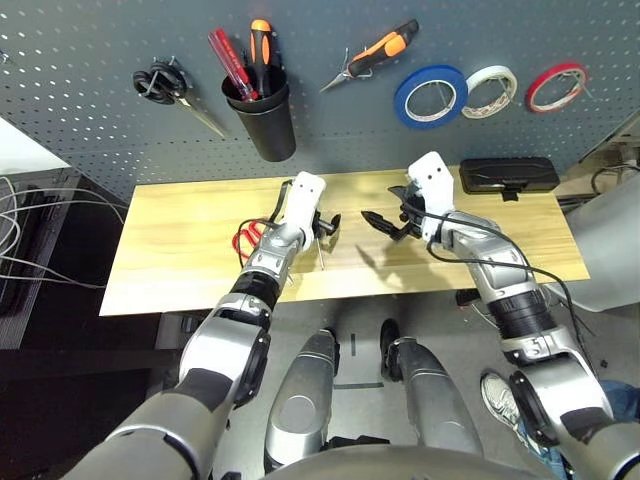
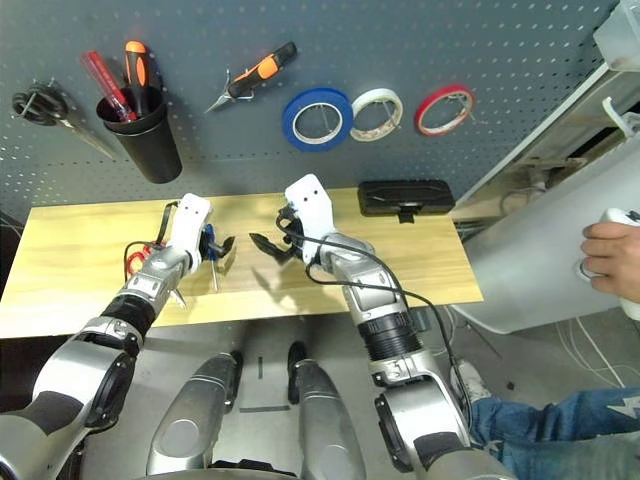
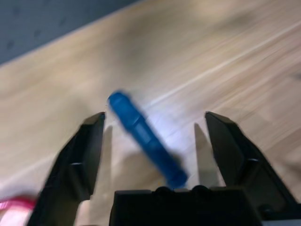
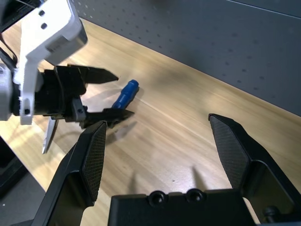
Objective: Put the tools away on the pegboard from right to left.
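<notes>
The small blue-handled screwdriver (image 3: 143, 136) lay on the wooden worktop (image 1: 180, 250), straddled by the left gripper (image 3: 155, 136), whose fingers (image 3: 80, 155) stood apart on either side of the handle without touching it. The left wrist view showed this closely but blurred, with the handle's near end cut off behind the gripper's base; the right wrist view showed the same handle poking out past the left gripper's black fingertips. In the head views the screwdriver was mostly hidden under the left gripper, only its thin shaft and part of its blue handle showing. The red-handled scissors (image 1: 246, 238) lay on the worktop just beside the left wrist, half covered by the arm; in the left wrist view they were a pink smear at the corner. On the pegboard (image 1: 90, 90) hung the orange-and-black-handled pliers (image 1: 375, 52) and the blue tape ring (image 1: 430, 96), with a white tape roll (image 1: 489, 91) and a red tape roll (image 1: 556, 87) to its right. The right gripper (image 4: 160, 141) hovered over bare worktop, fingers spread wide and empty. A person's hand (image 2: 610, 258) appeared in the right eye view.
</notes>
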You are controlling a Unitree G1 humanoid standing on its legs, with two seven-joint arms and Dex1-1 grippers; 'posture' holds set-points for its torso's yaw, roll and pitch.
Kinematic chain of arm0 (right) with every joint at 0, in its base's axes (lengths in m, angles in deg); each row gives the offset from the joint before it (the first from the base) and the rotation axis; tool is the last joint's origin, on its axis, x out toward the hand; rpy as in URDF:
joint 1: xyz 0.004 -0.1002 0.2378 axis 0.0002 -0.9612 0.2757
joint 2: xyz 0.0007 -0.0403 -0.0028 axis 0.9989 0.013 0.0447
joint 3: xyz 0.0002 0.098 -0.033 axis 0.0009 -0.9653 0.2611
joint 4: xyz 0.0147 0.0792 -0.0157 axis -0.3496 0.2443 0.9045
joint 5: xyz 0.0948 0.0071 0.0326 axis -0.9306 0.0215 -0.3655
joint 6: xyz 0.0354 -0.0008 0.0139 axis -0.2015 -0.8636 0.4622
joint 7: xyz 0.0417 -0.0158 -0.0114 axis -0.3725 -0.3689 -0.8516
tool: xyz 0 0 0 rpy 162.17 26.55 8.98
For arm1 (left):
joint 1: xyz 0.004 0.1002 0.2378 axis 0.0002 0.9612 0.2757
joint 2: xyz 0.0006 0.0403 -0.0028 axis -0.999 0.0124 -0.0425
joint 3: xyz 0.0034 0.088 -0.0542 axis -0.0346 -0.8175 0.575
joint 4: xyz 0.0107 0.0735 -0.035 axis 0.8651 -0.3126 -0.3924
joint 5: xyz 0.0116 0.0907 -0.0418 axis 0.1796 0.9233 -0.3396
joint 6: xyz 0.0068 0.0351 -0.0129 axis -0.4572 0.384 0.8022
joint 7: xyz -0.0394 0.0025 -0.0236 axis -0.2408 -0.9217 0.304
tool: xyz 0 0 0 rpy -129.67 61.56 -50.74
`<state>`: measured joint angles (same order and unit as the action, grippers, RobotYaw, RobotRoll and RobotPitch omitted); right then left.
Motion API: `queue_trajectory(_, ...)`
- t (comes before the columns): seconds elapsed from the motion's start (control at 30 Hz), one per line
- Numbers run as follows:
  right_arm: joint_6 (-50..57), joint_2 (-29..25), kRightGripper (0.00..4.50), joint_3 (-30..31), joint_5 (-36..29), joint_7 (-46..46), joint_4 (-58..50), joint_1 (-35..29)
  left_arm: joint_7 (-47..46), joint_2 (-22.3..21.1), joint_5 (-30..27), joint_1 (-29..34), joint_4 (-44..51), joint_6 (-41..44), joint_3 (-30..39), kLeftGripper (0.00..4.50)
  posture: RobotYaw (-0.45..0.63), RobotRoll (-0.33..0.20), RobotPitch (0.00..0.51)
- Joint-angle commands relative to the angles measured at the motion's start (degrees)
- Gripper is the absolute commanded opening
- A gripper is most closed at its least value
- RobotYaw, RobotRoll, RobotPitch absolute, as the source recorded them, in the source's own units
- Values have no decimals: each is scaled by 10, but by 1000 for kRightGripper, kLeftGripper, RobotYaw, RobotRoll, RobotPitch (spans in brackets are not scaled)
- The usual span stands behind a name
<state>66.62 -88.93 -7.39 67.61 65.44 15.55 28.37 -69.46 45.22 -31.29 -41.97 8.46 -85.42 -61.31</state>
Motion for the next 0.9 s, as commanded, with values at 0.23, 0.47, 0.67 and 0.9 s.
queue_trajectory(0.23,54,-6,4500,10,-4,1,-75,-31,-9,11,-3,-1,-61,27,23,3438,85,0,331)
queue_trajectory(0.47,56,-10,4500,3,-4,-4,-73,-26,6,19,-5,-7,-66,52,29,1048,70,0,328)
queue_trajectory(0.67,38,-11,4500,-1,-4,2,-58,-9,22,22,-21,-7,-48,25,49,522,86,0,311)
queue_trajectory(0.9,13,-13,4500,-19,-21,18,-54,36,91,11,-43,60,91,-103,54,522,109,0,287)
